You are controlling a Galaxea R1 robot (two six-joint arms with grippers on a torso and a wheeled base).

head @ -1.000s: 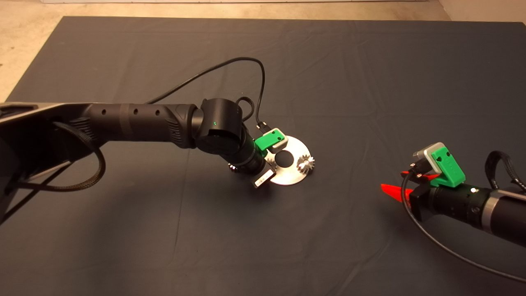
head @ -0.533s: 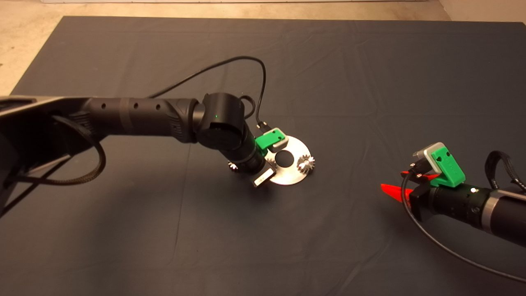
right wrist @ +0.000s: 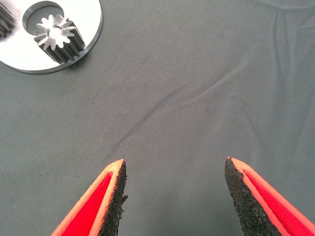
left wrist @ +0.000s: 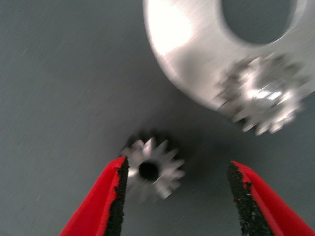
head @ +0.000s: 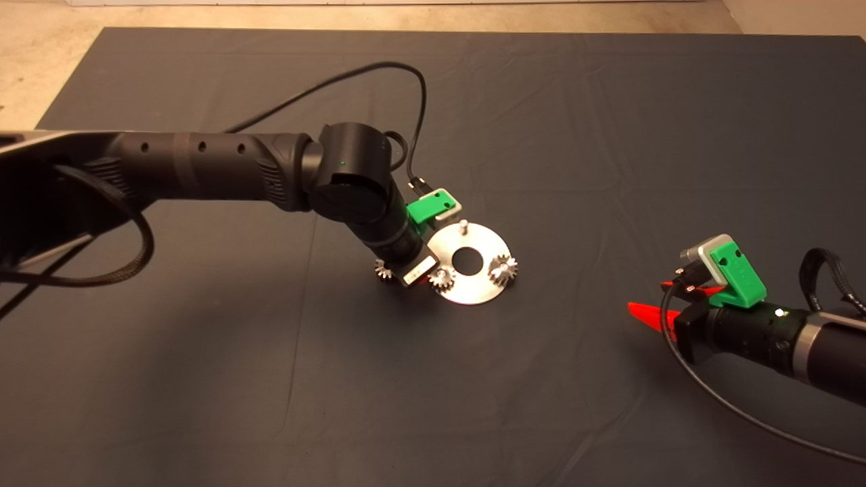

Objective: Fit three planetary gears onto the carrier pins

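The round silver plate point(head: 473, 291) lies mid-mat. Two planetary gears sit on it, one on its right point(head: 503, 268) and one on its left point(head: 442, 277). One carrier pin point(head: 463, 224) stands bare at the far rim. A third gear point(head: 385, 270) lies loose on the mat just left of the plate. My left gripper point(left wrist: 177, 164) hovers open over this loose gear point(left wrist: 152, 169), one finger point(left wrist: 110, 196) close beside it and apart from it. The plate point(left wrist: 187, 49) and its left gear point(left wrist: 263, 93) lie just beyond. My right gripper point(head: 649, 308) waits open at the right.
The right wrist view shows bare mat between my open right gripper point(right wrist: 174, 162) and the plate's rim point(right wrist: 91, 37), with the right-hand gear point(right wrist: 58, 37) on it. A black cable point(head: 419, 122) loops above the left wrist.
My left arm has pulled back from over the plate toward the left and risen, uncovering a gear on the plate's left side and the bare far pin. The right arm has not moved.
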